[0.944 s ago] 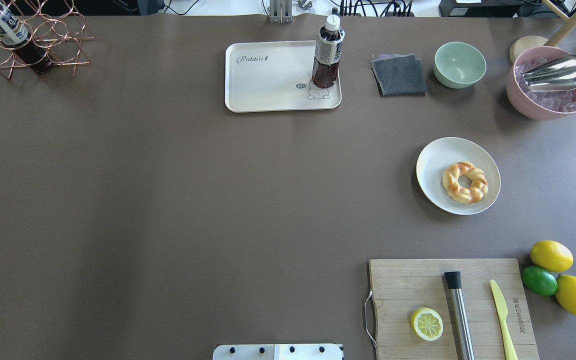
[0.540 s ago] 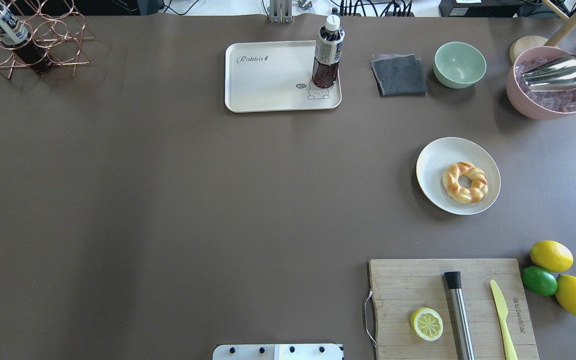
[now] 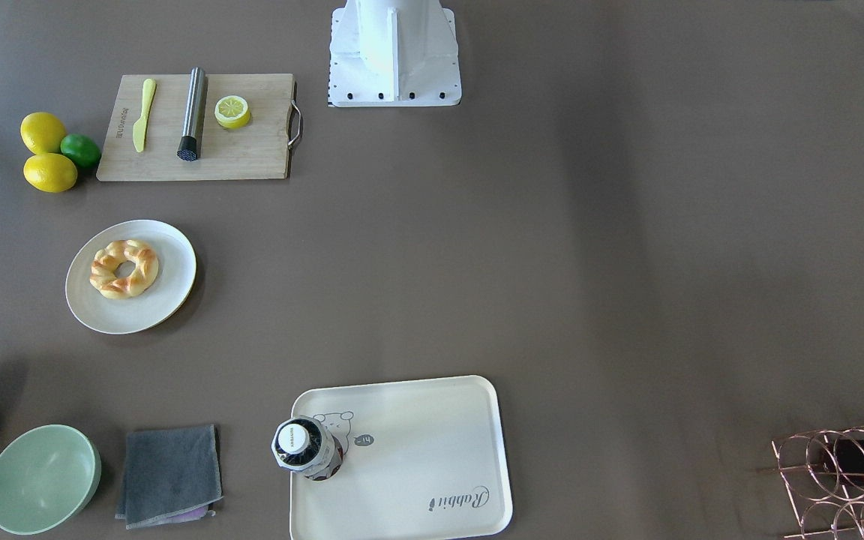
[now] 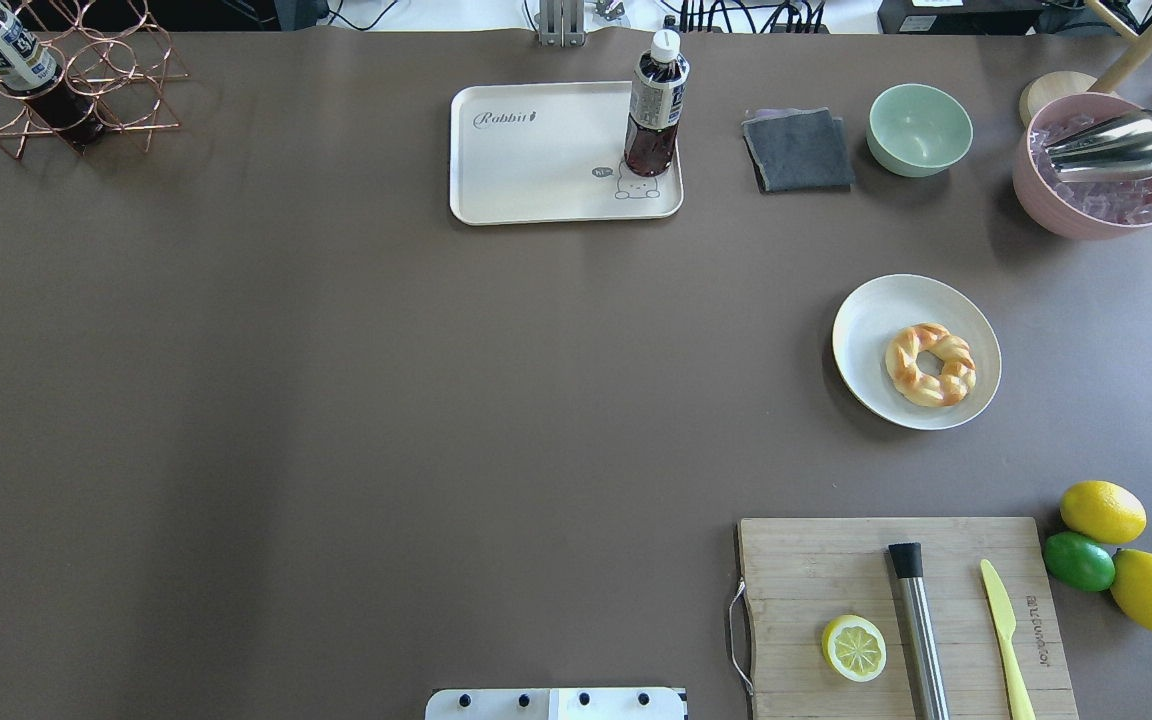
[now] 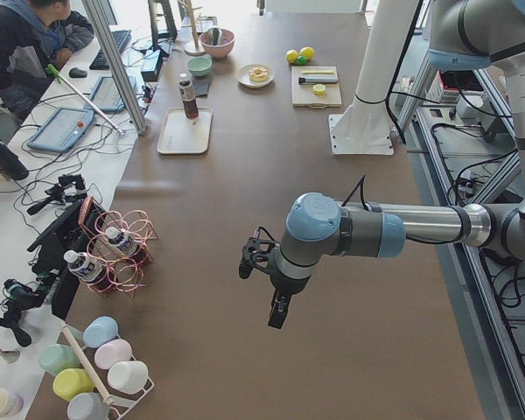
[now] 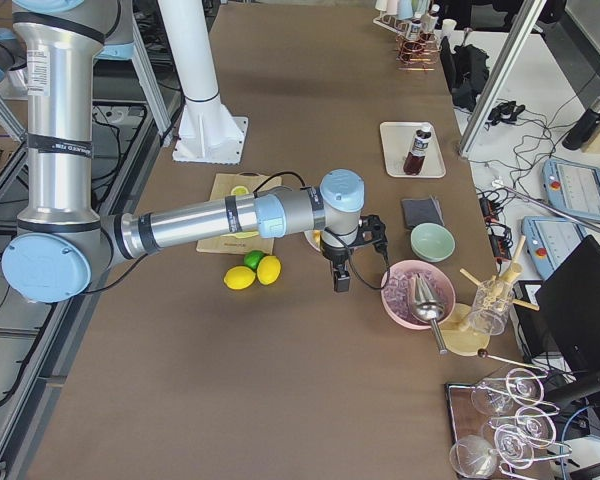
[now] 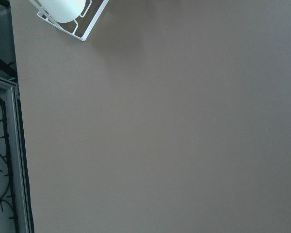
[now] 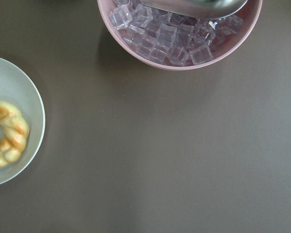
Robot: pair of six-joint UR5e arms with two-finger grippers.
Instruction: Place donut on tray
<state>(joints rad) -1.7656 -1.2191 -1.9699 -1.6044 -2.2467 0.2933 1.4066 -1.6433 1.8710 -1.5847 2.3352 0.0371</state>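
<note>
The donut [image 4: 930, 365], a golden twisted ring, lies on a round off-white plate [image 4: 871, 320] at the table's right; it also shows in the front view [image 3: 124, 268] and at the left edge of the right wrist view [image 8: 7, 141]. The cream tray [image 4: 536, 165] sits at the far middle with a dark bottle [image 4: 656, 105] standing on its right corner. My right gripper [image 6: 341, 282] hangs over bare table between the plate and a pink bowl; I cannot tell if it is open. My left gripper [image 5: 277, 317] hangs far off at the table's left end; I cannot tell its state.
A pink bowl of ice cubes with a metal scoop [image 4: 1101, 190], a green bowl [image 4: 920, 128] and a grey cloth [image 4: 798, 150] stand along the back right. A cutting board [image 4: 816, 580] with a lemon slice [image 4: 854, 648] is at front right. A wire bottle rack [image 4: 66, 80] is at back left.
</note>
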